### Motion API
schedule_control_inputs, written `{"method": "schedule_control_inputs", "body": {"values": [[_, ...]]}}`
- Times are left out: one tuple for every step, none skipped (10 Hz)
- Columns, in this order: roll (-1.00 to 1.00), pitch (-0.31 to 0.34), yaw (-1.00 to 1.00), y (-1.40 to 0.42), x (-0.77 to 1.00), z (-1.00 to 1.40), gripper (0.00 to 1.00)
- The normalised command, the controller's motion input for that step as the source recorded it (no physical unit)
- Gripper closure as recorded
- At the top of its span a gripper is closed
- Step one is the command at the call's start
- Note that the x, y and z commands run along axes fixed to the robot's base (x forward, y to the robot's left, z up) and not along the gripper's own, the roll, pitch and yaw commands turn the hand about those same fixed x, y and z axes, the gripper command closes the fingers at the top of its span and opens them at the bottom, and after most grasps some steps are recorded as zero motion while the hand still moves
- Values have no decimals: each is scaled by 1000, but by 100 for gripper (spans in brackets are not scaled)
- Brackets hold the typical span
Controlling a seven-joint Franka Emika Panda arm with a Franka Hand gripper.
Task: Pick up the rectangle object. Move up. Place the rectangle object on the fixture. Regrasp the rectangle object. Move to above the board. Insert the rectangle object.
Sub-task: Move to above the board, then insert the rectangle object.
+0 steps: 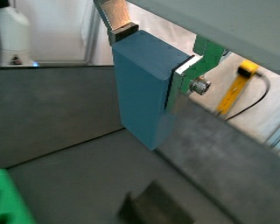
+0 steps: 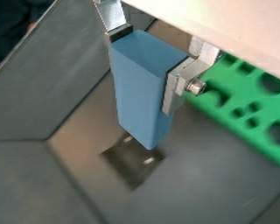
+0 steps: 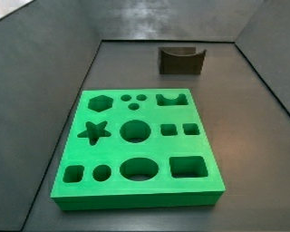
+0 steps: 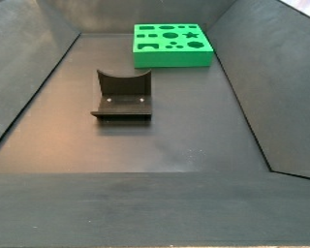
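In both wrist views my gripper (image 1: 154, 54) (image 2: 149, 59) is shut on the rectangle object (image 1: 140, 96) (image 2: 140, 96), a pale blue block that hangs upright between the silver fingers (image 1: 185, 70) (image 2: 178, 83), off the floor. The dark fixture (image 2: 136, 163) lies on the floor below the block's lower end, and a wrist view shows part of it (image 1: 157, 206). It stands clear in both side views (image 3: 180, 59) (image 4: 123, 95). The green board (image 3: 138, 147) (image 4: 172, 46) (image 2: 250, 98) (image 1: 8, 198) lies flat with its cut-outs empty. Neither side view shows the gripper or the block.
Dark sloping walls (image 3: 57, 72) (image 4: 35, 87) enclose the dark floor on all sides. A yellow cable part (image 1: 238, 87) and a white object (image 1: 8, 39) lie outside the walls.
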Motion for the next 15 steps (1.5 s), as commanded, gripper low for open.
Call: {"method": "schedule_control_inputs", "body": {"values": [[-1000,-31,-155,-1000,-712,-13,100],[-1000,-35,-152,-1000,-748,-8,100],[-1000,-44,-149,-958,-752,-7,100],[-1000,-53,-145,-735,-602,-9,100],[-732,-45,-92,-353,-333,-8,100],[-533,-21,-58,-195,-199,-4,100],[-312,-3,-30,-97,-99,-2,100],[-208,-10,-24,-52,-59,-3,100],[0,0,0,-31,20,-23,100],[9,-41,0,-226,80,-334,100],[0,-99,0,-266,103,-497,100],[0,-91,17,-240,223,-543,100],[-16,-74,60,-203,309,-449,100],[-19,-63,60,-209,340,-346,100],[-4,-61,80,-246,317,-326,100]]}}
